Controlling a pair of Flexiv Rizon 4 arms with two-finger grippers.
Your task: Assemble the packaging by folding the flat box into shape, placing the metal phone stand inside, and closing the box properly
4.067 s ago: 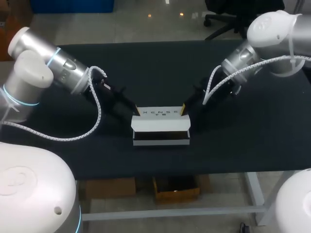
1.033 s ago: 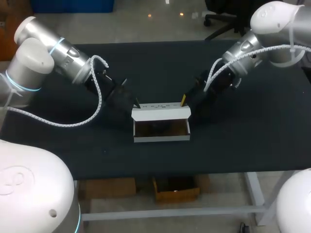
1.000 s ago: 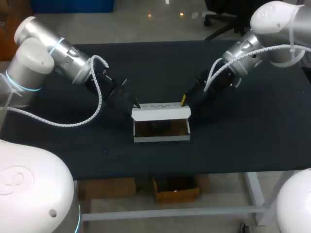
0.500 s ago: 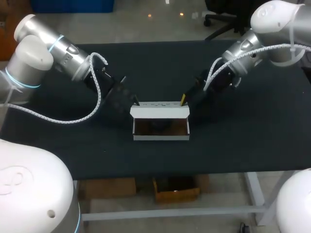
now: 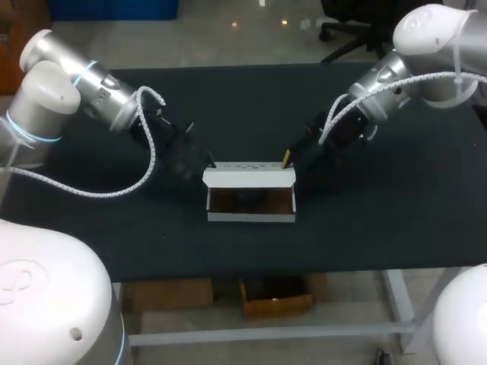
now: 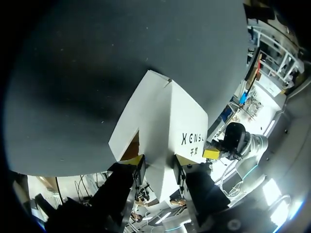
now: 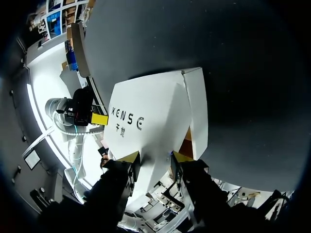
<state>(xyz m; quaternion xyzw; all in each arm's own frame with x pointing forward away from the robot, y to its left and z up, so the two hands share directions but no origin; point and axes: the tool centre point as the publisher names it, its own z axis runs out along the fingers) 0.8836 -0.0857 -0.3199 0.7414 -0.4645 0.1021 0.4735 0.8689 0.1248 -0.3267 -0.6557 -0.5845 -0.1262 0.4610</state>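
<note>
**Left gripper and right gripper at the corners of the lid: to be lowered level**

At the left, the left gripper is placed at the rear left corner of the white cardboard box, which stands open near the middle of the black table. In the left wrist view its yellow-tipped fingers are seen a little apart. The end of the raised lid fills the gap between them. Both fingers appear to be pressed against the card, so this corner is judged to be clamped.

In the middle, the lid is held up along the rear wall. A dark shape is seen inside the box. It is probably the metal phone stand, though its form cannot be made out.

At the right, the same hold is seen at the rear right corner, where card is pinched between the right gripper's fingers.

The closing step is judged to be in hand. The lid should be swung forward about its rear fold by both arms at one rate, so that the card is not twisted. The base is held by nothing, so the pull should be kept downward rather than forward, or the box may be dragged. The front flap should be guided inside the front wall before either corner is let go.
</note>
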